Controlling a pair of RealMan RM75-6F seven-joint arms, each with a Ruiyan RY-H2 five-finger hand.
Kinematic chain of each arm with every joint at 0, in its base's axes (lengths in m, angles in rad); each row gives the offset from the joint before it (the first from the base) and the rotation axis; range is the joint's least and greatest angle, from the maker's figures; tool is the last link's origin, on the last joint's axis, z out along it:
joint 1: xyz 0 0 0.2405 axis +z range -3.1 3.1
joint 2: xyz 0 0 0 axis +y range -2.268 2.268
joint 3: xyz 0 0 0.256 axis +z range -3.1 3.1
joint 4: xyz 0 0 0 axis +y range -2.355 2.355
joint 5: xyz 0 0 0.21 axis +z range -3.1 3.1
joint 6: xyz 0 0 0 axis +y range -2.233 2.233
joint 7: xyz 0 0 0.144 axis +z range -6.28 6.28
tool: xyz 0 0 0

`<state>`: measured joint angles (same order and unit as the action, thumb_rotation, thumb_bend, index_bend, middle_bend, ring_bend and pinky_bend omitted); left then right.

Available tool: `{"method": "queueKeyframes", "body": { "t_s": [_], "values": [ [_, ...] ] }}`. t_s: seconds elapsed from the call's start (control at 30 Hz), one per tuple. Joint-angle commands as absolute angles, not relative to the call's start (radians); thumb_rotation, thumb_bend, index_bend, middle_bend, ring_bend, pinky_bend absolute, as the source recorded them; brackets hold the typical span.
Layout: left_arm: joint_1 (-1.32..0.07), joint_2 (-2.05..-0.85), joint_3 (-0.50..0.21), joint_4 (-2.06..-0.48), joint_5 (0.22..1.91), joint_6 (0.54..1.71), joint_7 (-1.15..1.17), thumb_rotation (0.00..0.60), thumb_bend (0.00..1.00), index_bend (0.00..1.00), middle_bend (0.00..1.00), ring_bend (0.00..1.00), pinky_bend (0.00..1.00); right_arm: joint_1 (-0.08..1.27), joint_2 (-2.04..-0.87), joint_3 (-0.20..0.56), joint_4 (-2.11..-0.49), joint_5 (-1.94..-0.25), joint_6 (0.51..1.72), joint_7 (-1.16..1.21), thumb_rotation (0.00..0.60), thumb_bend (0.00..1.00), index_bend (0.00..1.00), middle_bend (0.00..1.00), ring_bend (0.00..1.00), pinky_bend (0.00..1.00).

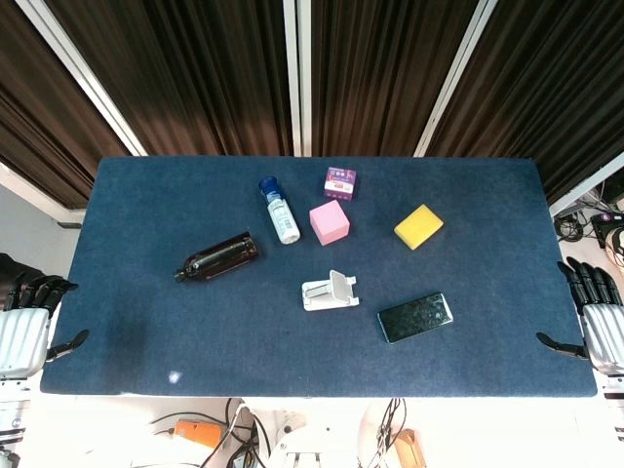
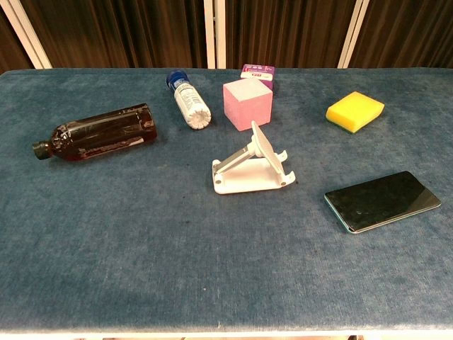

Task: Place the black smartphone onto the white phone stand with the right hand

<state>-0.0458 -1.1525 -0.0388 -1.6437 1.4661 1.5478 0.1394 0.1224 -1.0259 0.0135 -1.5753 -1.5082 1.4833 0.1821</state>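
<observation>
The black smartphone (image 1: 415,318) is lying flat, screen up, on the blue table (image 1: 146,292), near the front edge and toward the robot's right. The white phone stand (image 1: 330,291) is sitting just to its left, apart from it, with its backrest tilted up and nothing resting on it. Behind the stand, a pink cube (image 1: 330,222) and a small purple box (image 1: 339,181) are standing close together. A yellow sponge (image 1: 418,226) is lying farther right. A white bottle with a blue cap (image 1: 279,209) and a dark brown bottle (image 1: 216,257) are lying on their sides to the left. The right hand (image 1: 595,317) is hanging off the table's right edge, fingers extended, holding nothing. The left hand (image 1: 29,317) is waiting beyond the left edge, likewise empty with fingers apart.
</observation>
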Motion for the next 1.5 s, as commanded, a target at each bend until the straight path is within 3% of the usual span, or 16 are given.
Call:
{"method": "queueKeyframes", "body": {
  "t_s": [0.03,0.23,0.47,0.6,0.87,1.2,1.5],
  "values": [
    [-0.044,-1.149,-0.040,-1.643,1.460,1.545,0.137,0.600,0.08,0.27,0.24,0.14,0.01,0.135,-1.026,0.022,-1.587,-1.516,1.469,0.165,0.600,0.18,0.00,0.07,0.00,0.01],
    [-0.037,-1.153,-0.039,-1.635,1.458,1.548,0.127,0.600,0.08,0.27,0.24,0.14,0.01,0.173,-1.029,0.017,-1.623,-1.533,1.393,0.120,0.600,0.18,0.00,0.07,0.00,0.01],
    [-0.038,-1.160,-0.040,-1.629,1.466,1.547,0.126,0.600,0.08,0.27,0.24,0.14,0.01,0.278,-1.075,-0.011,-1.731,-1.559,1.185,-0.030,0.600,0.18,0.00,0.07,0.00,0.02],
    [-0.038,-1.163,-0.042,-1.620,1.465,1.545,0.117,0.600,0.08,0.27,0.24,0.14,0.01,0.356,-1.147,0.010,-1.771,-1.456,1.030,-0.196,0.600,0.19,0.03,0.07,0.00,0.02],
    [-0.036,-1.173,-0.043,-1.597,1.459,1.538,0.099,0.600,0.08,0.27,0.24,0.14,0.00,0.468,-1.307,0.061,-1.740,-1.249,0.901,-0.455,0.600,0.21,0.17,0.04,0.00,0.02],
    [-0.037,-1.178,-0.043,-1.583,1.451,1.523,0.086,0.600,0.08,0.27,0.24,0.14,0.00,0.549,-1.373,0.055,-1.706,-1.144,0.843,-0.541,0.600,0.30,0.25,0.00,0.00,0.02],
    [-0.032,-1.179,-0.041,-1.580,1.444,1.518,0.081,0.600,0.08,0.27,0.24,0.14,0.00,0.580,-1.398,0.037,-1.666,-1.117,0.839,-0.542,0.600,0.31,0.29,0.00,0.00,0.02]
  ]
}}
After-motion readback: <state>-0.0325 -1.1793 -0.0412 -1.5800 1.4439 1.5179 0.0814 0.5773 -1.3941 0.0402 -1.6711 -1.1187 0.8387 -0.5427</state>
